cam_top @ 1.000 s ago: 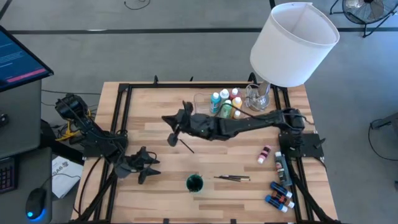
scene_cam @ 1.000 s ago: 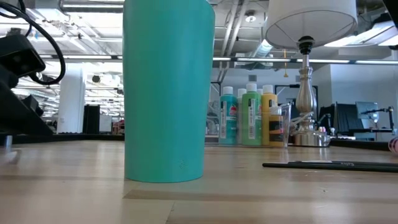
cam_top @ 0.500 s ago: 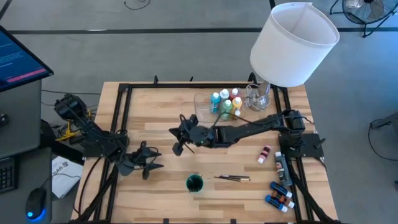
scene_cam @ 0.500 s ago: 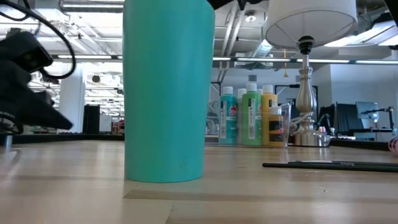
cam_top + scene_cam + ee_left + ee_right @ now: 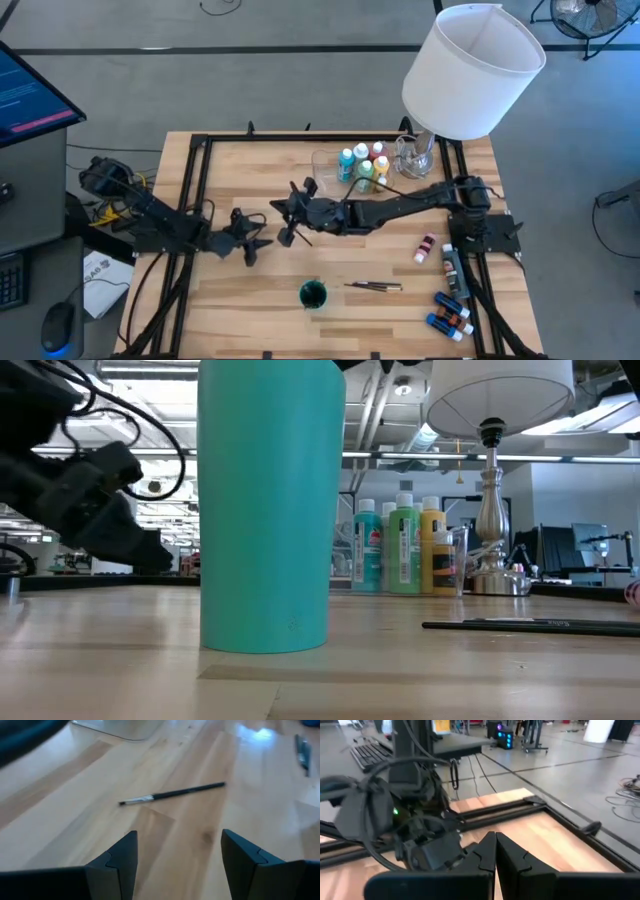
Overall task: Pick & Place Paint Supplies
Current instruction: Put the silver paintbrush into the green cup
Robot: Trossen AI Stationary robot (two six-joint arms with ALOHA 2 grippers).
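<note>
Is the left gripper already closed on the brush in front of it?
No, the left gripper is open, and the brush lies untouched on the table ahead of it.

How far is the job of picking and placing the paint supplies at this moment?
Partly done: several paint bottles stand in the clear tray. Neither gripper holds anything: the left gripper is open and faces a loose brush; the right gripper is shut, empty, mid-table. Left: that brush, two brushes by the green cup, and bottles at the right edge.
</note>
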